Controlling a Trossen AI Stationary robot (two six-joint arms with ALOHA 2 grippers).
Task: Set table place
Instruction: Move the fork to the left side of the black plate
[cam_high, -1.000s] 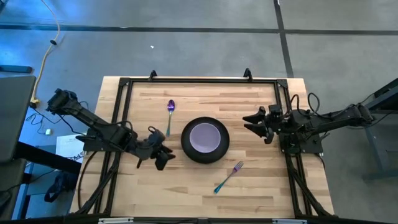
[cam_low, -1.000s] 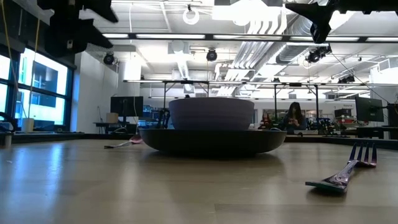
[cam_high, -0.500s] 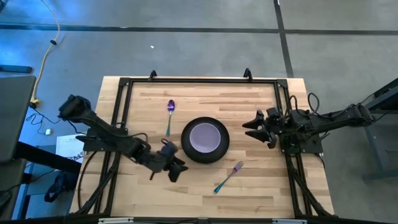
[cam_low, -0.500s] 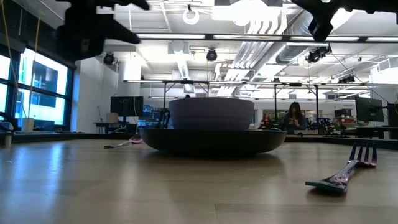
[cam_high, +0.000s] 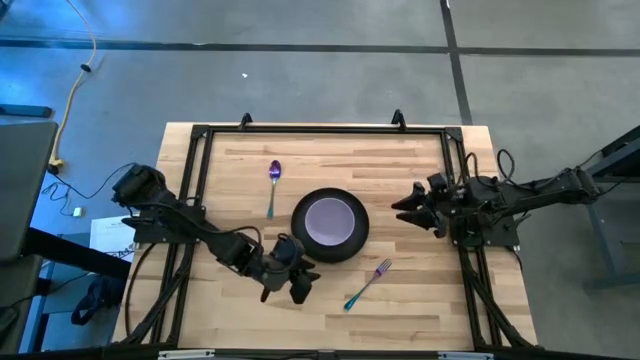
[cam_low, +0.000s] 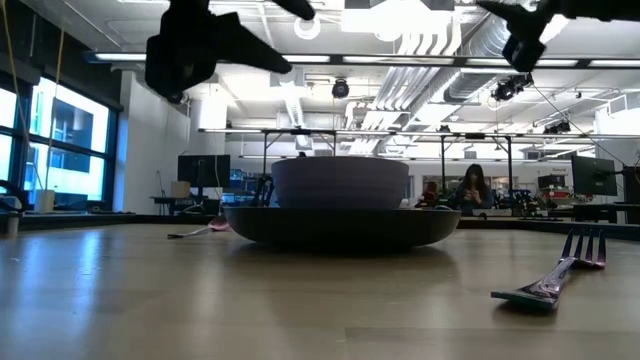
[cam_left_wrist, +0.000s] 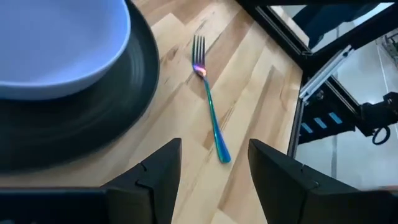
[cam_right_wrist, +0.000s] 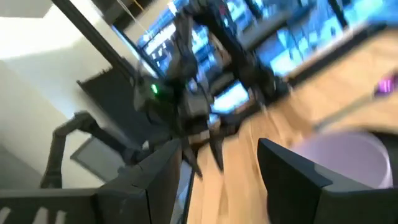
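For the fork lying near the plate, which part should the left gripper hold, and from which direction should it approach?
Probably the teal handle of the fork, mid-length, from straight above. It lies flat, apart from the plate, so the open left gripper can close across its thin width.

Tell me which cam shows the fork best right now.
Left wrist view: the fork lies whole and close on the table, tines and teal handle clear. High view shows it small beside the plate. Low view shows it edge-on. Right wrist view misses it.

- A grey concrete floor (cam_high: 320, 80) with dark seam lines surrounds the worktop.
- A yellow cable (cam_high: 75, 85) lies on it.
- A seated person (cam_low: 470, 190) is far behind, beside black monitors (cam_low: 203, 170).
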